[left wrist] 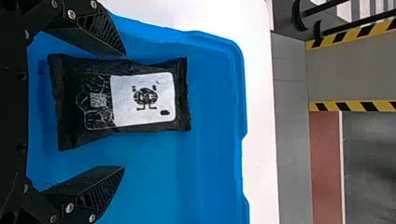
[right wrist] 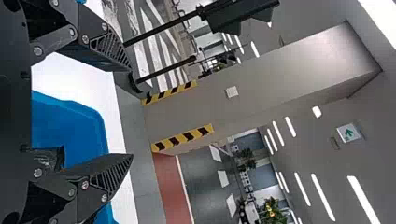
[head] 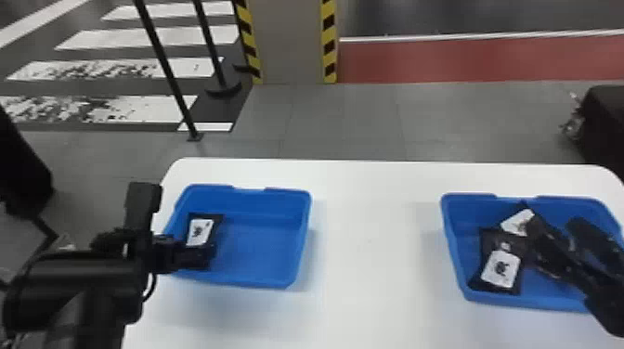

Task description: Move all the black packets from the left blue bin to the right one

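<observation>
Inside the left bin (head: 260, 248): one packet (left wrist: 142, 100), lying flat with its label up, toward the bin's left side; open blue floor lies to its right.
Left end effector (left wrist: 124, 111): wide apart and holding nothing; it is the nearer of the two to this packet.
Packet against fingers: it lies ahead of the palm and off centre, close by the outer finger (left wrist: 93, 32) and well apart from the inner finger (left wrist: 93, 182). Whether it touches the outer one, I cannot tell.
Long axis: roughly in line with the fingers' reach, so closing would pinch the packet across its width.
Next move: likely a small shift to the robot's left to centre the packet, then down and close. Closing from here could drop the outer finger onto the packet's edge or push it sideways.
Right bin (head: 473, 297): at least two packets, the front packet (head: 500, 269) with its label up and the rear packet (head: 516, 222) askew just behind it. The arm covers part of the bin, so the full count is unclear.
Right end effector (right wrist: 131, 112): wide and empty, at the right bin.
Tabletop (head: 371, 260): white, bearing both bins, with a broad gap between them.
Progress: probably near the end, one packet left to carry across.
</observation>
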Available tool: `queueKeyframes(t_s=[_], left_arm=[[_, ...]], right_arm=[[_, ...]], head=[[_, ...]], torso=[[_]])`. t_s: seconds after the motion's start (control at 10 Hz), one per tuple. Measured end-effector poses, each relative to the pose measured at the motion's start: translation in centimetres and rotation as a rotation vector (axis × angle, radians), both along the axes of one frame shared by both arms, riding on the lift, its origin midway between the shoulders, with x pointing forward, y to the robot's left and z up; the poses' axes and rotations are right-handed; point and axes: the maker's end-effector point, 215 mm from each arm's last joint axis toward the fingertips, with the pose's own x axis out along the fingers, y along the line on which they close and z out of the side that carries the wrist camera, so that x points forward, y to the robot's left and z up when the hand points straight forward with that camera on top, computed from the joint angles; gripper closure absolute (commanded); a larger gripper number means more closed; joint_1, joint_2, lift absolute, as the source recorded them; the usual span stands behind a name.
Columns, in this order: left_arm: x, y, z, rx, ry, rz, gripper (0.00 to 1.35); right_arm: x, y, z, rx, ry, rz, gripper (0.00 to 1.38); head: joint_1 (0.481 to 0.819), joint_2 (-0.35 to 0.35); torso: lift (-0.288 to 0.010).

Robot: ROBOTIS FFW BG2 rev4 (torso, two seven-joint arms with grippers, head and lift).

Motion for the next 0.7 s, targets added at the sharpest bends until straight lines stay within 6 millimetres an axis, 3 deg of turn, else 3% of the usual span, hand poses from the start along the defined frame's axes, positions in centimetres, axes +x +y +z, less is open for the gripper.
queueKeyframes(t_s=[0.1, 0.2, 0.3, 0.6, 0.7], left_arm=[[0.0, 0.3, -1.1, 0.000, 0.022, 0.001, 0.34], [0.3, 0.3, -2.2, -0.003, 0.046, -0.007, 0.70], [0.6, 0.1, -2.9, -0.009, 0.065, -0.012, 0.98], [0.6, 0.5, -3.3, 0.001, 0.075, 0.007, 1.19], [1.1, 0.2, -2.9, 0.013, 0.053, -0.011, 1.20]], right_arm=[[0.0, 0.1, -0.2, 0.003, 0.004, 0.003, 0.40], [0.0, 0.1, -0.2, 0.006, 0.005, 0.005, 0.40], [0.1, 0.1, -0.4, 0.012, 0.006, 0.006, 0.40], [0.0, 0.3, -0.6, 0.030, 0.010, 0.012, 0.40], [-0.1, 0.3, -0.7, 0.033, 0.011, 0.012, 0.40]], head=[[0.695, 0.159], [0.695, 0.159], [0.695, 0.157], [0.695, 0.162], [0.695, 0.161]], torso=[[-0.110], [-0.110], [-0.110], [-0.110], [-0.110]])
